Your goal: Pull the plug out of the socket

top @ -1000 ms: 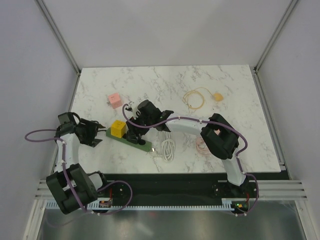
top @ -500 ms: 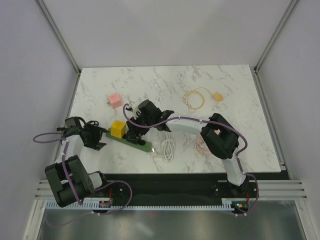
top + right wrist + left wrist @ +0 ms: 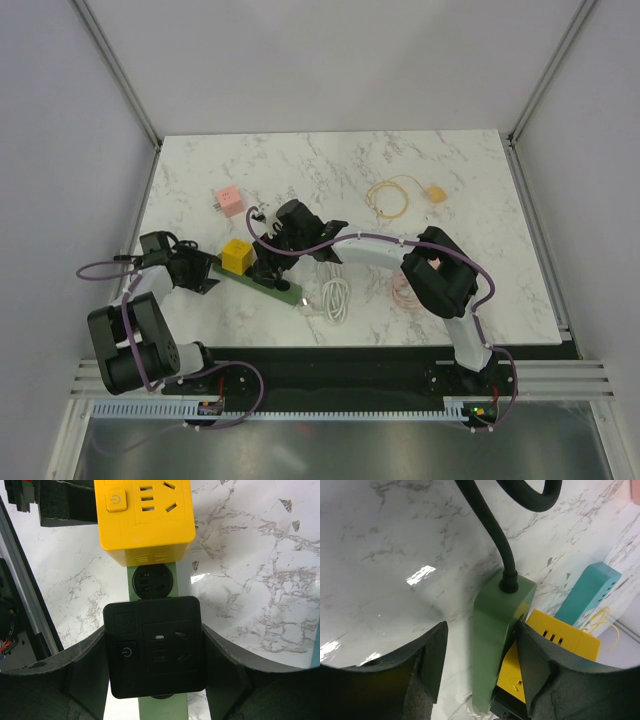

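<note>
A green power strip (image 3: 290,289) lies at the near left of the table. A yellow cube plug (image 3: 236,257) and a black cube plug (image 3: 154,647) sit in it side by side. My right gripper (image 3: 154,635) is shut on the black plug, one finger pressed on each side; it also shows in the top view (image 3: 270,262). My left gripper (image 3: 203,272) is open around the strip's cord end (image 3: 495,625). Its right finger (image 3: 535,665) touches the strip beside the yellow plug (image 3: 555,635); its left finger (image 3: 430,655) stands apart.
The strip's black cord (image 3: 492,525) loops away to the left. A teal adapter (image 3: 585,592) lies beyond the yellow plug. A pink cube plug (image 3: 229,200), a white cable (image 3: 335,297), a pink cable (image 3: 405,290) and an orange cable (image 3: 395,195) with its plug (image 3: 436,192) lie around.
My left arm has swung right and lower, bringing its open gripper round the strip's left end. The right arm and both plugs have not moved.
</note>
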`<state>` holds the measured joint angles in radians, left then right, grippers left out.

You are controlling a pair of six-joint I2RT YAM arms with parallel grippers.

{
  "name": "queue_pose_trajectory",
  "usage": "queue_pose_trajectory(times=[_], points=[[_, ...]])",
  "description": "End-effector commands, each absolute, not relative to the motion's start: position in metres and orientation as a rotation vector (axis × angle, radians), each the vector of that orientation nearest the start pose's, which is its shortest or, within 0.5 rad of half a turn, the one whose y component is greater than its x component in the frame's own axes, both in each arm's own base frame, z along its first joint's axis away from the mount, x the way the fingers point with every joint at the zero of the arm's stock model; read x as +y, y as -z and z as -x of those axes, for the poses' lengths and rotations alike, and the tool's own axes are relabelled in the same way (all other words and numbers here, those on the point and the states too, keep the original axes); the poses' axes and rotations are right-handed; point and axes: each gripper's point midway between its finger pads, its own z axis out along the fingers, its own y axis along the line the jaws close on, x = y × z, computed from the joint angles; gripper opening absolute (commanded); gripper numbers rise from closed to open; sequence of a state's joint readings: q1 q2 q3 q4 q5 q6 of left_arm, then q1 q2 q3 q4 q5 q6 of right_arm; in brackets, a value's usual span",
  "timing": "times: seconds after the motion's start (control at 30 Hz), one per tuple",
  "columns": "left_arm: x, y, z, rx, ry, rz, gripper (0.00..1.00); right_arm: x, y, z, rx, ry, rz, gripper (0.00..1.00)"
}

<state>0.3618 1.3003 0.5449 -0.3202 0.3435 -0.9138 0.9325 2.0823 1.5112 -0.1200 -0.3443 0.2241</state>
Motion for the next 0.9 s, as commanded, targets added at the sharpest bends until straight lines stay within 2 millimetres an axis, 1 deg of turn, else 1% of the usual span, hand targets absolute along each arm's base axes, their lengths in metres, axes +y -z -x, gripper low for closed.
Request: queue_pose_trajectory(times=[0.0,0.1,0.17,0.3,0.33,0.37,0.43,0.47,0.57,0.6,0.67,0.7,0.73,0.8,0.83,0.87], points=[[0.017,-0.011,-0.275,2.198,0.553,1.571,0.62,0.491,-0.115,-0.262,2.105,-1.095,1.033,0.00],[0.014,-0.005,-0.274,2.198,0.577,1.580,0.59,0.493,-0.113,-0.260,2.116,-1.106,1.030,0.00],[0.013,-0.004,-0.273,2.197,0.577,1.574,0.58,0.493,-0.112,-0.261,2.123,-1.109,1.023,0.00],[0.013,-0.005,-0.272,2.180,0.579,1.543,0.59,0.494,-0.111,-0.259,2.130,-1.124,1.022,0.00],[0.014,-0.010,-0.275,2.162,0.581,1.521,0.59,0.495,-0.112,-0.259,2.131,-1.132,1.020,0.00],[0.015,-0.009,-0.275,2.157,0.578,1.519,0.59,0.496,-0.111,-0.259,2.133,-1.136,1.019,0.00],[0.014,-0.009,-0.274,2.156,0.576,1.515,0.56,0.496,-0.111,-0.258,2.139,-1.143,1.014,0.00],[0.013,-0.009,-0.273,2.162,0.579,1.511,0.50,0.498,-0.111,-0.258,2.145,-1.149,1.009,0.00],[0.012,-0.008,-0.272,2.180,0.582,1.488,0.36,0.499,-0.109,-0.257,2.155,-1.163,1.005,0.00],[0.012,-0.008,-0.272,2.183,0.583,1.483,0.26,0.498,-0.108,-0.257,2.163,-1.162,1.000,0.00],[0.011,-0.006,-0.270,2.192,0.581,1.479,0.14,0.498,-0.107,-0.257,2.167,-1.162,0.996,0.00],[0.011,-0.006,-0.270,2.198,0.581,1.469,0.07,0.497,-0.106,-0.258,2.171,-1.160,0.991,0.00],[0.011,-0.005,-0.269,2.203,0.577,1.471,0.03,0.496,-0.106,-0.259,2.175,-1.158,0.987,0.00],[0.012,-0.005,-0.267,2.209,0.565,1.467,0.02,0.494,-0.103,-0.260,2.192,-1.155,0.970,0.00],[0.012,-0.004,-0.266,2.213,0.562,1.466,0.02,0.492,-0.101,-0.263,2.200,-1.154,0.963,0.02],[0.012,-0.004,-0.265,2.216,0.559,1.467,0.02,0.492,-0.100,-0.263,2.205,-1.152,0.962,0.09]])
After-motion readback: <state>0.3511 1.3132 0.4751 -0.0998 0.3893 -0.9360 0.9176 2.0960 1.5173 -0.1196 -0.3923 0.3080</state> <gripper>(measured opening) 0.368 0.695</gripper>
